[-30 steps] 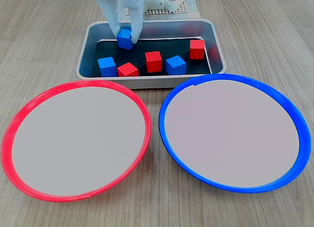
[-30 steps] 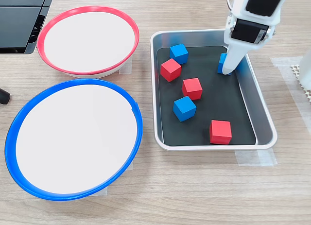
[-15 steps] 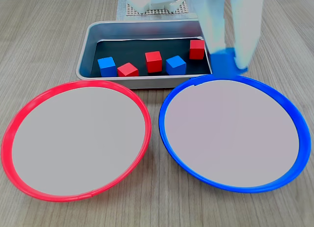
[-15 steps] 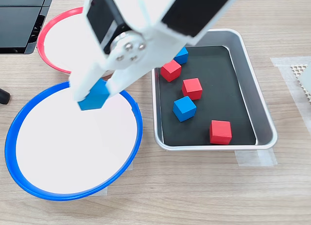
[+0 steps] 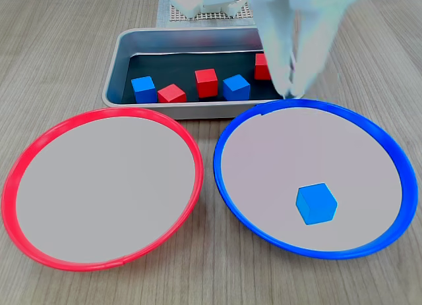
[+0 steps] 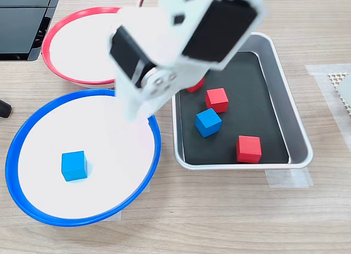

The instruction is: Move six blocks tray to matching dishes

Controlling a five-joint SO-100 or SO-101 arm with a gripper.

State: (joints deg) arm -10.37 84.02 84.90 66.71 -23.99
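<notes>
On the blue-rimmed dish (image 5: 310, 249), one blue block (image 5: 316, 203) lies free, near the rim closest to the camera in a fixed view; the red-rimmed dish (image 5: 99, 259) holds nothing. Five blocks sit in the tray (image 5: 198, 109) in that view: blue (image 5: 144, 89), red (image 5: 172, 93), red (image 5: 206, 82), blue (image 5: 236, 87), and a red one (image 5: 262, 66) partly behind the arm. The end effector (image 5: 291, 93) hangs over the dish's far rim, empty; motion blur leaves its gap narrow at most, and the exact opening cannot be judged. The blocks look light, rigid and matte. A grasp across two flat opposite faces, centred on the cube, should hold; several cubes sit turned, so the fingers would need matching rotation. The left blue and red pair nearly touch, leaving little finger room between them.
</notes>
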